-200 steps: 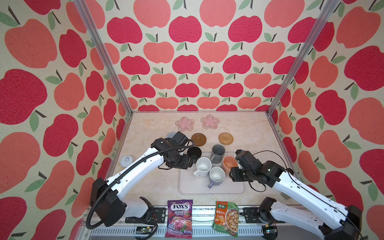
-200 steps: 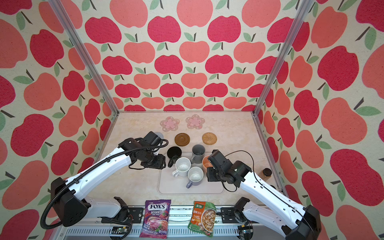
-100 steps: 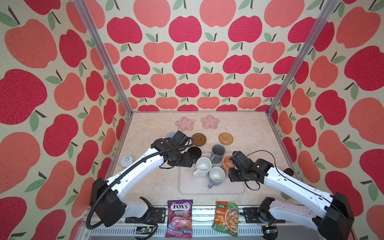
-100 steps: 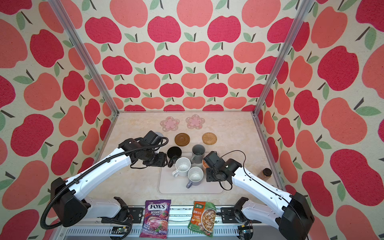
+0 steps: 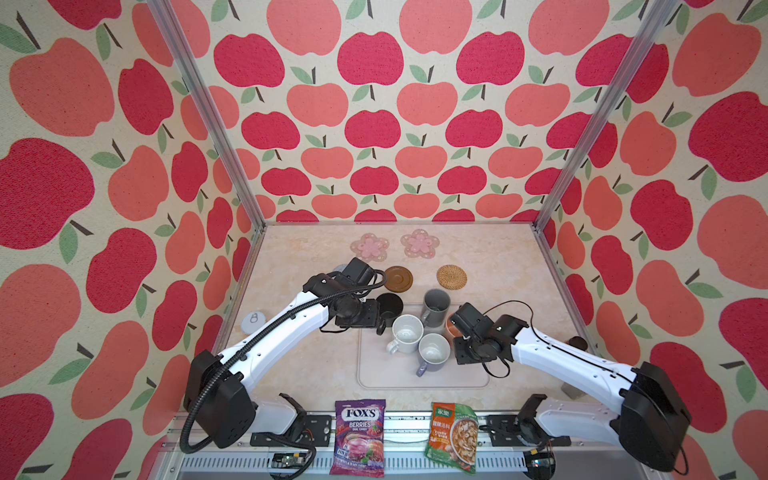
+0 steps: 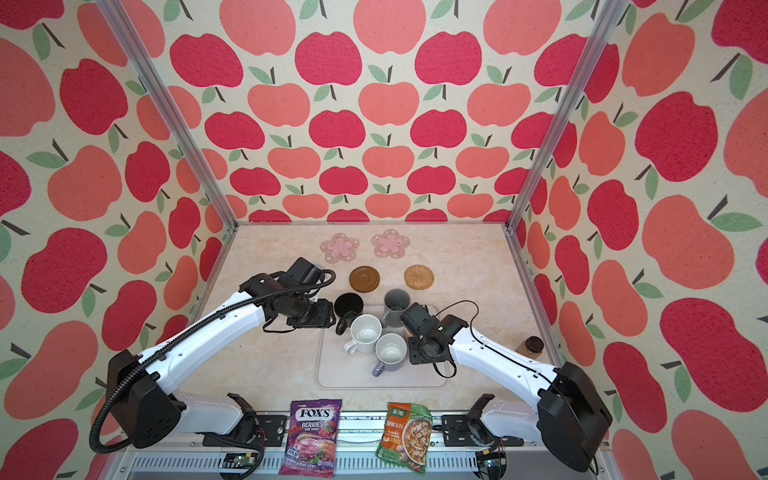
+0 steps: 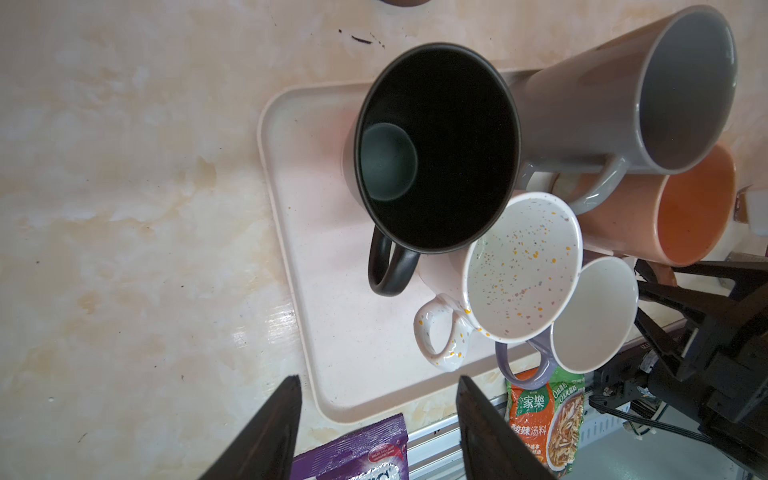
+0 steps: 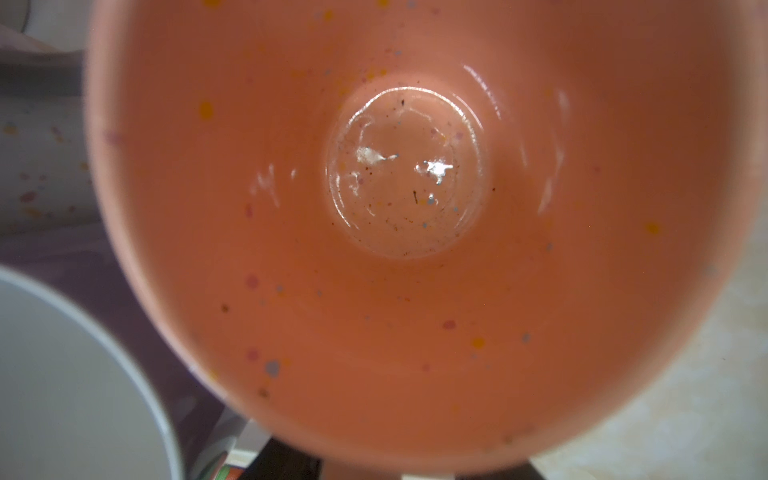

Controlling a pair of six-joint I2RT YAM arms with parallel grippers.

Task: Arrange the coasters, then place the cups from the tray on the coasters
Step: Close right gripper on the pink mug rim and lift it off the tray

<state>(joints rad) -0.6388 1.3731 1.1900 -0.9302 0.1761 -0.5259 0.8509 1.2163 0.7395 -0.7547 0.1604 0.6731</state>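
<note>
Left wrist view: five cups [image 7: 519,266], one tray [image 7: 332,291]; left pincer [image 7: 376,380] wide, right pincer [image 5: 456,337] unclear.

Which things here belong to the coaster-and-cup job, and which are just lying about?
Job: tray, black mug, dark grey mug, peach mug, speckled mug, lavender mug, pink flower coasters, brown coaster, rattan coaster, grey coaster.
Clutter: candy bag, soup packet, brown jar, white disc.

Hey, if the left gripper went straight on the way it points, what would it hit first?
Probably the black mug, at its handle: the left gripper stands open in line with it. Depth is unclear, so the tray could come first.
</note>
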